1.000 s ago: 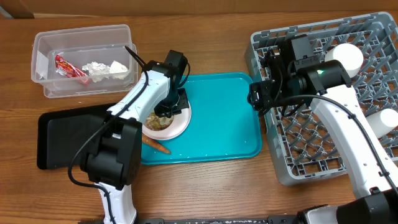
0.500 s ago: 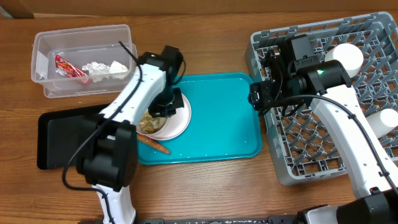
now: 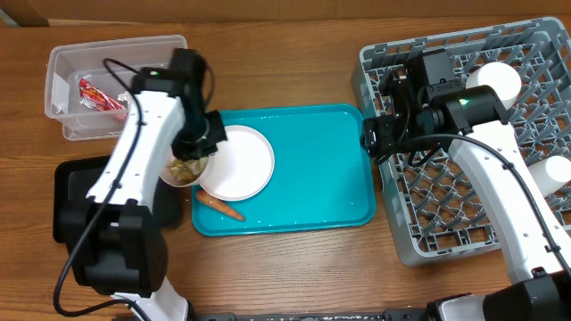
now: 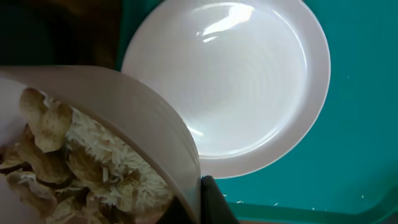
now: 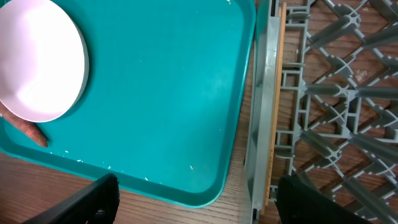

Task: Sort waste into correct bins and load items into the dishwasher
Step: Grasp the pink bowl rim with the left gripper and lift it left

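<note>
My left gripper (image 3: 198, 143) is shut on the rim of a white bowl (image 3: 169, 177) holding beige food scraps (image 3: 185, 167). It holds the bowl tilted over the teal tray's left edge, next to the black tray (image 3: 80, 201). In the left wrist view the bowl (image 4: 130, 112) and scraps (image 4: 81, 168) fill the left side. The bare white plate (image 3: 241, 162) lies on the teal tray, and an orange carrot (image 3: 220, 206) lies in front of it. My right gripper (image 3: 375, 138) is open and empty over the grey dish rack's (image 3: 446, 223) left wall. A thin wooden chopstick (image 5: 277, 93) lies along that wall.
The clear tub (image 3: 67, 67) at the back left holds a red wrapper (image 3: 94, 94); my left arm hides most of the tissue. The teal tray (image 3: 321, 169) lies mid-table. White cups (image 3: 497, 80) (image 3: 558, 174) stand in the rack. Rice grains dot the tray (image 5: 168, 81).
My left gripper has lifted the bowl of scraps off the plate and carried it left to the teal tray's edge. The plate is now bare. The right arm has not moved.
</note>
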You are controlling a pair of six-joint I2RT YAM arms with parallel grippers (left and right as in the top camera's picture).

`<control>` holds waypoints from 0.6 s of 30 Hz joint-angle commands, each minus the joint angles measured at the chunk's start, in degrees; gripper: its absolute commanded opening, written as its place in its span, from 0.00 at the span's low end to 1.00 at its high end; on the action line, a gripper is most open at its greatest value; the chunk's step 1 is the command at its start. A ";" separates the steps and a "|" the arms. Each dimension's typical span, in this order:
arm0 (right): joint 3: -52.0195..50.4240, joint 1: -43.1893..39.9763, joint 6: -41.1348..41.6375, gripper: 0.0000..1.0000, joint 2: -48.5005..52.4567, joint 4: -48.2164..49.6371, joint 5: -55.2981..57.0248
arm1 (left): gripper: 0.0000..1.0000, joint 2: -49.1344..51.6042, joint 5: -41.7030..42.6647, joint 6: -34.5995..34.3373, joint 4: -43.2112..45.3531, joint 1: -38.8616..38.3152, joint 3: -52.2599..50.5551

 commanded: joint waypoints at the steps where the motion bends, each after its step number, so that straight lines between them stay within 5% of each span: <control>1: 0.02 -0.20 -0.15 0.83 -0.48 -0.20 0.15 | 0.04 -1.27 7.45 6.56 1.57 5.14 -1.97; 18: 0.02 -0.20 -0.17 0.83 -0.48 -0.39 0.15 | 0.04 -0.92 48.41 32.92 10.71 32.89 -15.87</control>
